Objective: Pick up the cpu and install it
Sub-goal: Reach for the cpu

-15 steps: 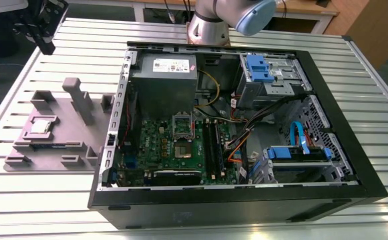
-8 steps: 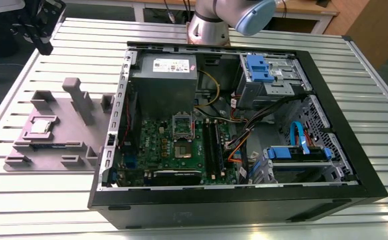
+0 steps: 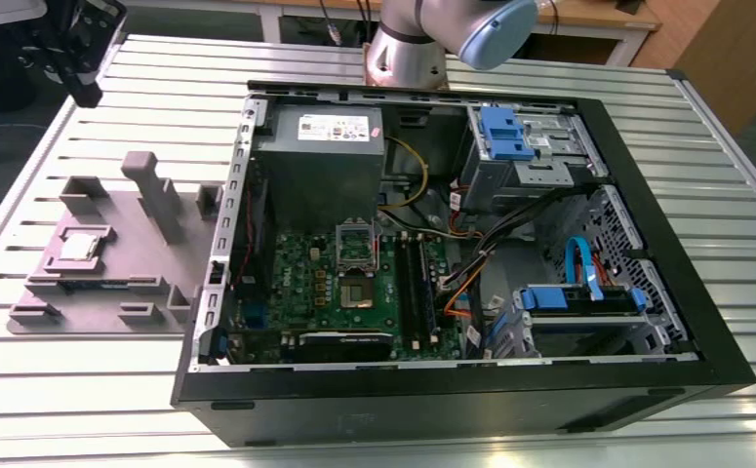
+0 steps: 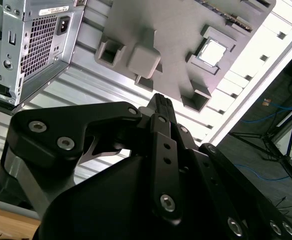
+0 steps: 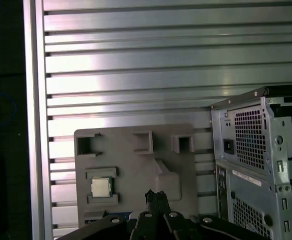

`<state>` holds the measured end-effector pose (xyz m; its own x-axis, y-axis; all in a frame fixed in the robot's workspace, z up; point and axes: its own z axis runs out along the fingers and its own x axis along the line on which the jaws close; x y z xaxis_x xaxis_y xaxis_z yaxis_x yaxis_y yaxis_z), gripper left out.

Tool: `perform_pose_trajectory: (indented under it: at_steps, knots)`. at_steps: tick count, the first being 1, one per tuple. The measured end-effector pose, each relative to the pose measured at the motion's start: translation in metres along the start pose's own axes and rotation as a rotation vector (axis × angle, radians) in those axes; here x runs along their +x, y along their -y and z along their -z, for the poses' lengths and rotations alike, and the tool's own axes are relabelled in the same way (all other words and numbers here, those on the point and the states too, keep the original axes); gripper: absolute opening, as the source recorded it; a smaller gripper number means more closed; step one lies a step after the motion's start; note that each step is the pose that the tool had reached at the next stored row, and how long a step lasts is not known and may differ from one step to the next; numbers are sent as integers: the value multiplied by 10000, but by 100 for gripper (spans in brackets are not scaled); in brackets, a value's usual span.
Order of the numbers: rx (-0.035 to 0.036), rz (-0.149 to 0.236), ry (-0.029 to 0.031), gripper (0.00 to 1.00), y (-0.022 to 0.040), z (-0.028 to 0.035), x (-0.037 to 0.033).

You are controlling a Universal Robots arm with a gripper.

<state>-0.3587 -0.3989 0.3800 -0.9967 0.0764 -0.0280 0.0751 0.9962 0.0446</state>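
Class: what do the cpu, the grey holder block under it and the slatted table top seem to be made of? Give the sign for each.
The cpu: a silvery metal lid with a dull sheen. The holder block: matte grey, probably plastic, as it shows no glint. The table top: likely aluminium, with ribbed slats that throw bright reflections.

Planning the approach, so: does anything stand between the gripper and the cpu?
Nothing visible does. In the first wrist view the cpu lies uncovered in its recess on the grey holder, with bare holder surface between it and the gripper.
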Motion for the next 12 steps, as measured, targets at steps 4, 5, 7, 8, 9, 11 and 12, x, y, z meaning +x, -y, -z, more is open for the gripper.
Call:
perform_pose_trajectory:
  at_steps: [4, 5, 7, 8, 9, 11, 12]
  knots:
    - [0, 1, 0, 11, 5, -16, 56]
    - [0, 1, 0, 11, 8, -23, 76]
    - [0, 1, 0, 11, 12, -40, 123]
    - [0, 1, 1, 11, 15, -51, 151]
    - [0, 0, 0, 11, 17, -63, 179]
    - [0, 1, 0, 11, 23, -95, 233]
    - [0, 2, 0, 11, 27, -112, 260]
